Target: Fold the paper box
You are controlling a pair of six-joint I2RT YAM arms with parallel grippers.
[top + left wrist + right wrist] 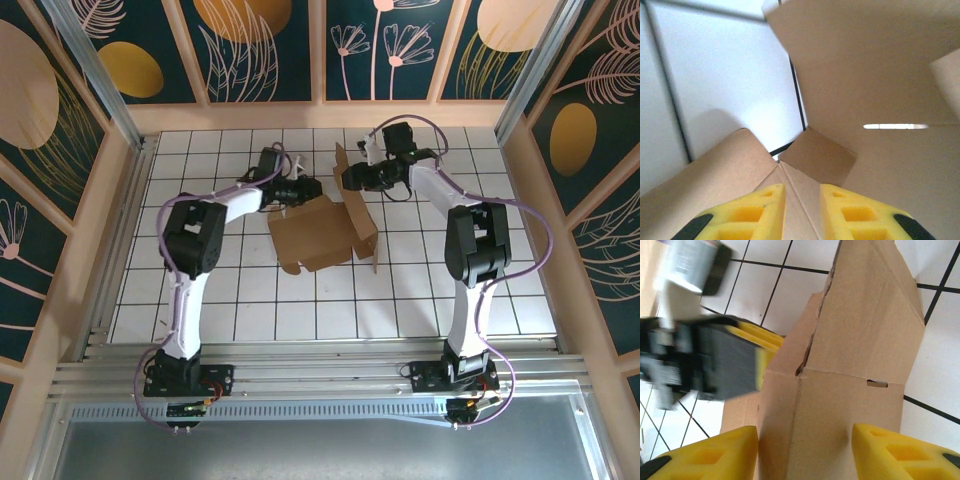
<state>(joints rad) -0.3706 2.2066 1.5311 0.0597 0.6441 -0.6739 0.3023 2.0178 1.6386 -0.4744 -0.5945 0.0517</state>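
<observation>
From above, the box (315, 235) lies half-formed on the table (250, 300). Its base panel is flat and its right wall and one far flap (343, 165) are raised. The left gripper (303, 190) sits at the box's far left edge. The right gripper (350, 178) is at the box's far right corner, against the raised flap.

At the left wrist, both yellow fingers (755, 215) stand a little apart over the box's inside, and a crease runs up between them. A small tab is folded just beyond the tips. The view is too close to tell whether the pads press the cardboard or merely straddle it.

At the right wrist, the fingers (715, 452) sit wide, with an upright box panel filling the gap from pad to pad. I read this as clamped across that panel, holding it vertical. The left gripper's dark body is just left of the panel.

The step in hand looks like raising the walls at the box's far side, with most of the folding left to do. The next move calls for the right gripper to open and let go of the panel. The left gripper then has to turn the small tab inward along its crease without flattening the wall.
</observation>
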